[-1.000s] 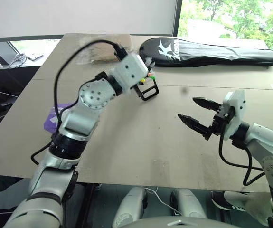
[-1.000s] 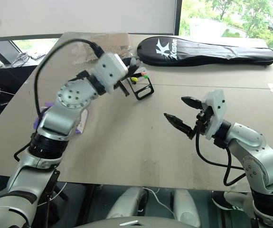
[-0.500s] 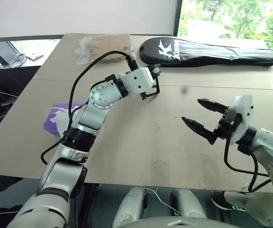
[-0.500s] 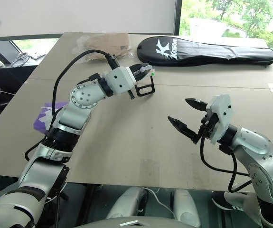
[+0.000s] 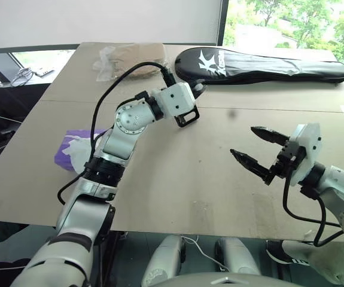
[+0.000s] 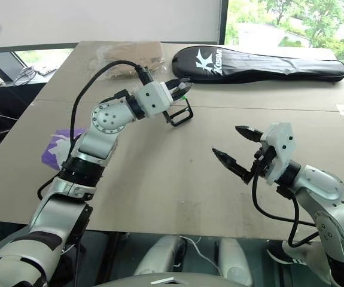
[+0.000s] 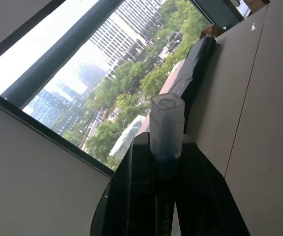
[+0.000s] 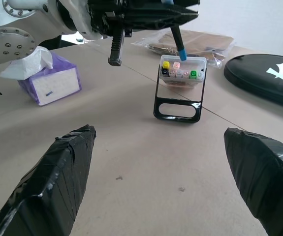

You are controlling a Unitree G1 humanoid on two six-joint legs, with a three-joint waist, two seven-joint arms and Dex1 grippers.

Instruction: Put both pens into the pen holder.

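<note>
The pen holder (image 8: pixel 178 91), a small black open frame with a clear top, stands at mid-table; yellow, pink and green bits show in its top. My left gripper (image 6: pixel 178 88) hovers just above it, shut on a dark pen (image 8: pixel 177 40) whose blue tip points down at the holder's top, touching or nearly so. The left wrist view shows that pen's pale translucent end (image 7: pixel 166 125) sticking out between the shut fingers. The other pen I cannot pick out. My right gripper (image 5: pixel 242 141) hangs open and empty over the table, well to the right of the holder and nearer to me.
A long black racket bag (image 5: pixel 261 64) lies along the table's far side. A purple tissue box (image 5: pixel 73 149) sits at the left, under my left arm. A clear plastic bag with brown contents (image 5: pixel 130 57) lies at the far left behind the holder.
My left arm has swung its elbow inward and levelled its wrist, keeping the pen over the holder. The right gripper has stayed open and nearly still.
</note>
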